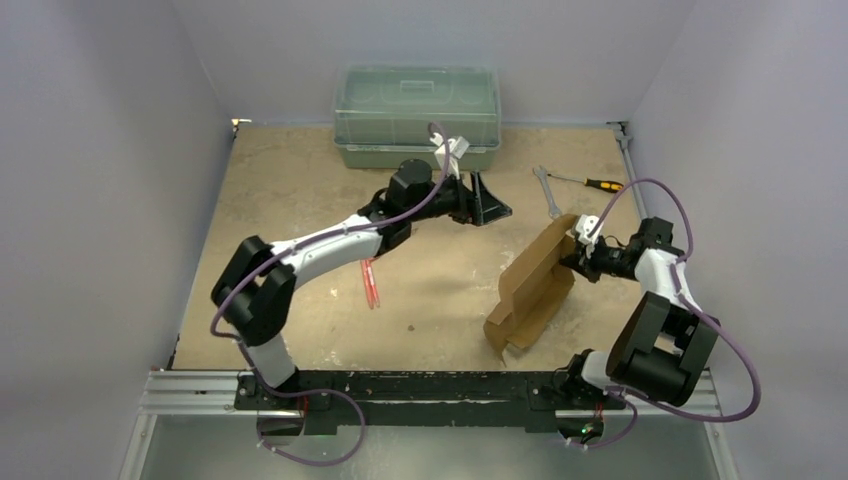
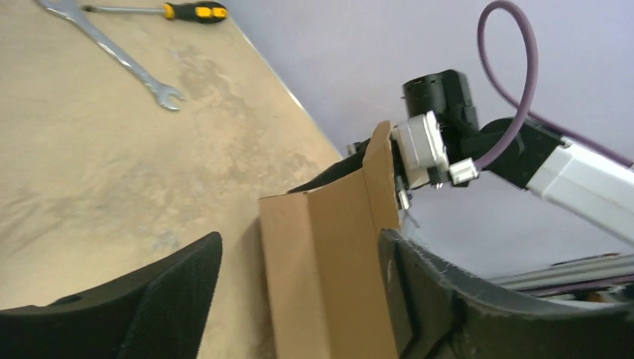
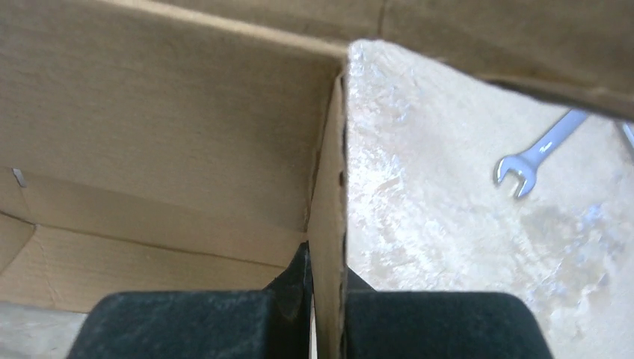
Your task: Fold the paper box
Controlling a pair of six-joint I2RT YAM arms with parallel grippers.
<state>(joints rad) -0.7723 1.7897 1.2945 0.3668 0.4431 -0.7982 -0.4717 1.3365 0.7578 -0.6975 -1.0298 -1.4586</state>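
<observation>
Brown card, tan table, black fingers: here's the palette.

The paper box (image 1: 532, 285) is plain brown with no print on it, paler along the cut edge. The table (image 1: 300, 200) is sandy tan, mottled with whitish scuffs. The left gripper (image 1: 492, 205) is matte black, and the right gripper (image 3: 327, 299) is black too, its pads faintly speckled. The left arm (image 1: 320, 245) and right arm (image 1: 660, 270) both have white links and black joints, with purple cables (image 1: 690, 230) looping off them. And there's the bin (image 1: 415, 115), translucent pale green. Silver wrench (image 1: 547, 190)! The screwdriver (image 1: 598, 184) has a yellow-and-black handle and a steel-grey shaft. One thin red item (image 1: 371, 283) lies on the tan. The walls (image 1: 100, 150) are flat lilac-grey.
</observation>
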